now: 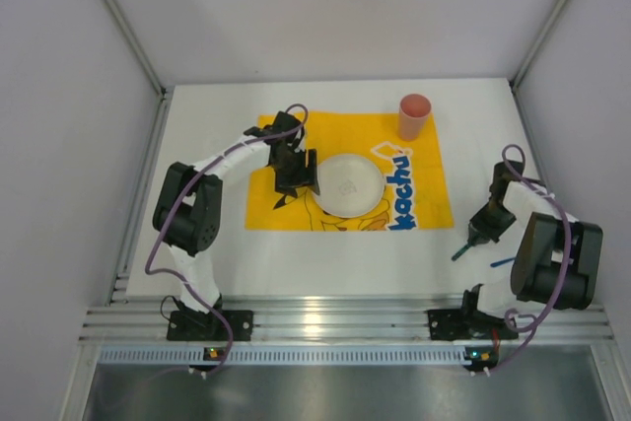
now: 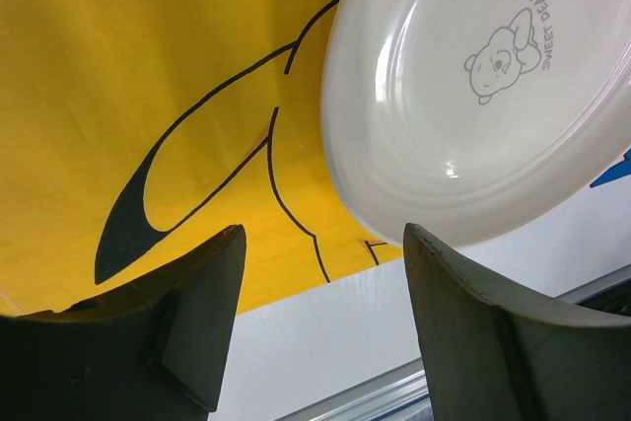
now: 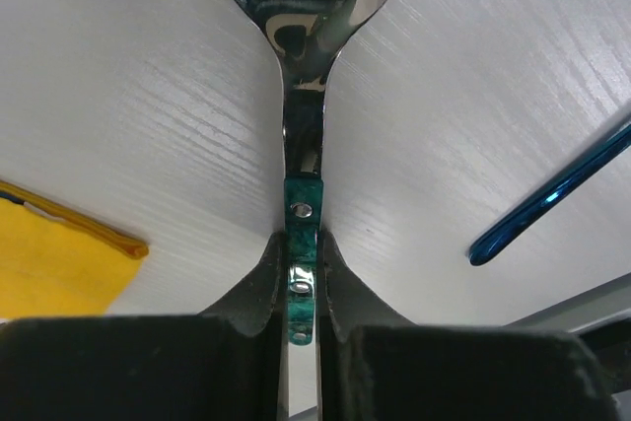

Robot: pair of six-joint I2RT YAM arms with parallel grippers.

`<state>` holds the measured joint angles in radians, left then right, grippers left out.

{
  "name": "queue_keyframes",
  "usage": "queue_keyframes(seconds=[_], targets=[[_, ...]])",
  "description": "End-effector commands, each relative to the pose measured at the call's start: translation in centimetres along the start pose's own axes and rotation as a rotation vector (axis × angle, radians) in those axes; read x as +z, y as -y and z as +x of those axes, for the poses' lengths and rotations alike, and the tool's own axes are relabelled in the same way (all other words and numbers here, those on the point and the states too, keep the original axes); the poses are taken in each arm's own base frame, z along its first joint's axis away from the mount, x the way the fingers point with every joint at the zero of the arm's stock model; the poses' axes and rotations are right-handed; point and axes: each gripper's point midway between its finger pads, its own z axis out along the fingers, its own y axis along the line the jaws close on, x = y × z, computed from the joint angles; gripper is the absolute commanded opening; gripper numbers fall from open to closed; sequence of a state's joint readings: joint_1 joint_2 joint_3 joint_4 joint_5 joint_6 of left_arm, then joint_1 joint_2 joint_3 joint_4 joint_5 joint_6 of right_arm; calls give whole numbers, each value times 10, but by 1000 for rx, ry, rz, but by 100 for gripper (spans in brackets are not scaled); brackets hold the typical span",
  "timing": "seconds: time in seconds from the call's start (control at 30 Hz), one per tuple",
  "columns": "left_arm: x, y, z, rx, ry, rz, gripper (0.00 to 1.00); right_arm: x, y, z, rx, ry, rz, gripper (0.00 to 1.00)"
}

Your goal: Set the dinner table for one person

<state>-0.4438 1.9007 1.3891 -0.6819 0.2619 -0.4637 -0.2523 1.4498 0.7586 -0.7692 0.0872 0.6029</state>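
Seen from above, a white dinner table [image 1: 197, 244] has a yellow cloth [image 1: 276, 204] at its centre as a place mat; a white plate [image 1: 347, 184] sits on it, with a pink cup [image 1: 414, 115] at the far right corner. The left gripper [image 2: 325, 234] stands wide and empty beside the plate's rim; the right gripper [image 3: 301, 244] pinches a green-handled spoon [image 3: 301, 135] over bare table right of the cloth, probably to lay it by the plate; a blue handle [image 3: 552, 194] lies nearby.

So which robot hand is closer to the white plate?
Left. The left gripper is open right beside the white plate's left rim, above the yellow cloth. The right gripper is far off to the plate's right, down on the dinner table, shut on a spoon.
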Motion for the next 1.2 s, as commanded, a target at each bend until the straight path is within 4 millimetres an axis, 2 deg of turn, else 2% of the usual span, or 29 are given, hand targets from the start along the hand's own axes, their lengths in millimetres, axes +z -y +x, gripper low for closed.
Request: queue_keyframes(seconds=[0.0, 0.07, 0.1, 0.13, 0.17, 0.2, 0.23, 0.27, 0.3, 0.33, 0.37, 0.43, 0.47, 0.53, 0.57, 0.63, 0.73, 0.9, 1.17], targets=[[-14, 9, -13, 21, 50, 15, 70, 8, -1, -14, 26, 85, -13, 0], [-17, 11, -17, 28, 59, 17, 70, -3, -3, -20, 23, 121, -30, 0], [-18, 11, -18, 31, 62, 14, 69, -13, -6, -30, 18, 156, -38, 0], [-19, 12, -19, 33, 63, 13, 68, -29, -4, -34, 1, 194, -42, 0], [-21, 13, -21, 36, 69, 14, 68, -50, -14, -48, -22, 259, -61, 0], [-23, 14, -22, 40, 75, 15, 68, -69, -12, -59, -45, 330, -38, 0], [-25, 15, -23, 42, 79, 17, 69, -80, -9, -55, -83, 329, 10, 0], [-28, 16, -25, 44, 89, 17, 70, -92, -23, -53, -154, 362, 2, 0], [-29, 16, -25, 45, 94, 18, 70, -113, -36, -61, -179, 418, -26, 0], [-30, 17, -26, 47, 98, 17, 70, -120, -46, -58, -212, 425, -51, 0], [-32, 17, -26, 48, 105, 14, 70, -135, -70, -50, -281, 443, -116, 0], [-34, 16, -27, 43, 109, 7, 70, -139, -100, -30, -376, 382, -192, 0], [-35, 16, -26, 41, 109, 7, 70, -147, -120, -12, -451, 364, -233, 0], [-37, 16, -25, 33, 113, 8, 70, -142, -145, 12, -558, 327, -252, 0], [-38, 17, -25, 32, 115, 11, 70, -143, -157, 16, -580, 335, -278, 0], [-41, 17, -24, 30, 120, 12, 70, -132, -173, 27, -629, 299, -289, 0], [-53, 16, -22, 38, 146, 3, 71, -115, -190, 33, -684, 271, -277, 0], [-62, 7, -13, 36, 161, -29, 71, -88, -215, 36, -771, 243, -256, 0], [-76, -12, 5, 16, 193, -88, 71, -72, -235, 34, -848, 241, -224, 0]])
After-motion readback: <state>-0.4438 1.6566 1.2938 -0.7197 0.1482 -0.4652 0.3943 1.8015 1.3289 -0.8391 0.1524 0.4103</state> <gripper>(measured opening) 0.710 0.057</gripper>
